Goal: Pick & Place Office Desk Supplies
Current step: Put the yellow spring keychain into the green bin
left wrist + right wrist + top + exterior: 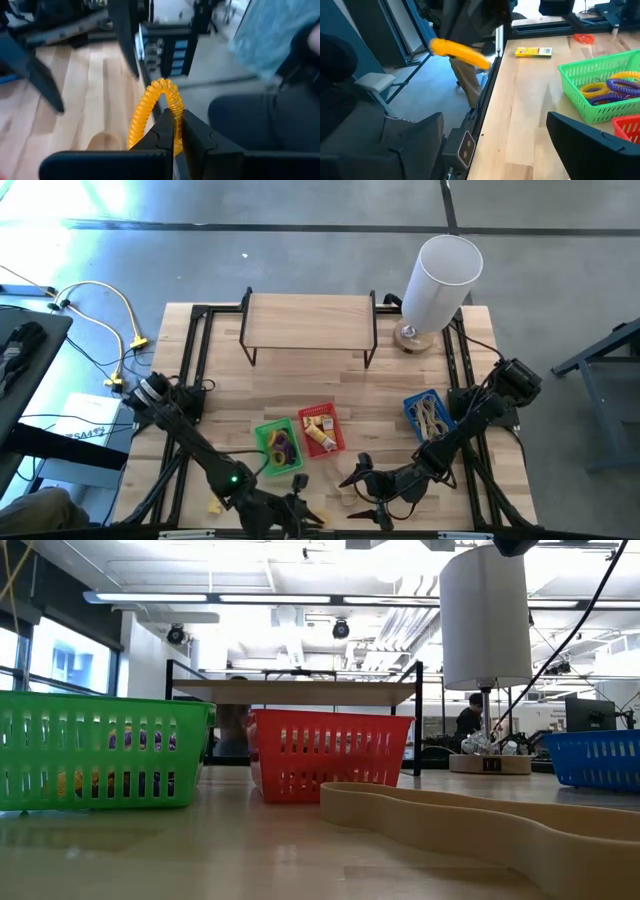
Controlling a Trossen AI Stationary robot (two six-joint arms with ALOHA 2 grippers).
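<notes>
**A:** What have I got in the left end effector (172,131)?

**B:** I'm reading it as clamped tight on a yellow coil ring (156,107). The left wrist view shows the fingers pinched together over the loop's lower edge, with the rest of it standing up past the tips. From above, that end effector sits at about six o'clock on the surface (380,375), right at the near edge.

**A:** And the right end effector (372,492)?

**B:** Spread wide and holding nothing, hovering at roughly five o'clock, just right of the left one.

**A:** Where would the ring go?

**B:** My guess is the green basket (277,446), which already has yellow and purple rings in it. It's at about eleven o'clock from my left end effector, with the red basket (322,430) just to the right of it and the blue basket (428,413) well apart at three o'clock.

**A:** Risks?

**B:** The grip is on a thin edge of a springy coil, so a quick swing could twist it loose, and the ring hangs just inside the surface's edge, so it would fall to the table. The two arms are close too; a careless lift could clip the right one. A flat rubber band (480,825) lies loose near the front as well.
</notes>
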